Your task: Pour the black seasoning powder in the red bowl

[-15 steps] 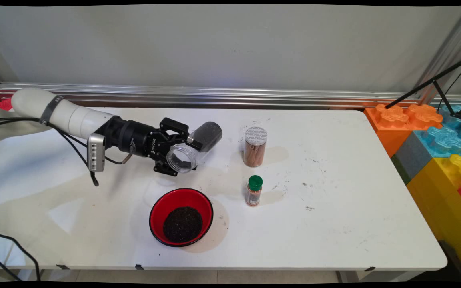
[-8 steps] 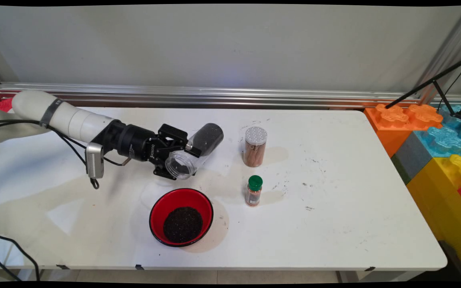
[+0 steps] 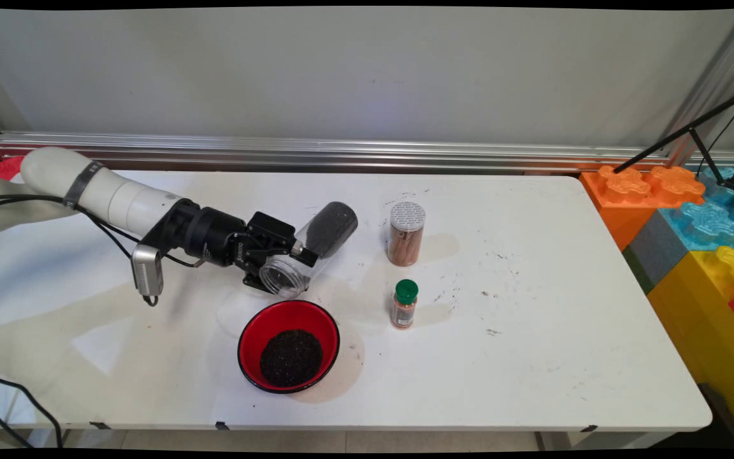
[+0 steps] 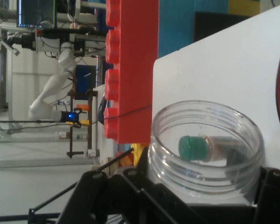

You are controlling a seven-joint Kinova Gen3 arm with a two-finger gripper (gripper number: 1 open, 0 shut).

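A black pincer (image 3: 290,255) clamps a clear plastic jar (image 3: 309,252) of dark grounds, tilted just behind a red bowl (image 3: 288,345) on the white worktop (image 3: 532,331), apparently for pouring.

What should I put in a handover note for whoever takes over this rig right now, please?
Claw: shut on the clear jar, held tilted above the table, open mouth toward the red bowl, dark grains gathered at its base.
Red bowl: near edge, holds a heap of dark grains.
Tall jar with a grey lid and small green-capped bottle: upright, right of the claw, untouched.
Toy blocks lie off the table's right end.
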